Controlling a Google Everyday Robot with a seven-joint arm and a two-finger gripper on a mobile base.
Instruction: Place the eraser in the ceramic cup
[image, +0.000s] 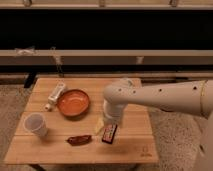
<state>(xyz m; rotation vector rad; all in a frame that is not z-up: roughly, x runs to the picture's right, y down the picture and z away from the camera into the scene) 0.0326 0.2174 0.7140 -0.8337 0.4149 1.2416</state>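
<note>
The eraser (109, 133), a small dark block with reddish markings, lies on the wooden table (135, 145) near the front, right of centre. My gripper (102, 125) hangs above it, at the end of the white arm (150, 97) that reaches in from the right. The ceramic cup (36, 124), plain white and tapered, stands upright at the table's front left, well apart from the gripper and the eraser.
An orange round bowl (74, 102) sits at the table's middle, just left of the gripper. An elongated reddish-brown object (79, 140) lies in front of it, left of the eraser. A white bottle-like object (56, 94) lies at the back left.
</note>
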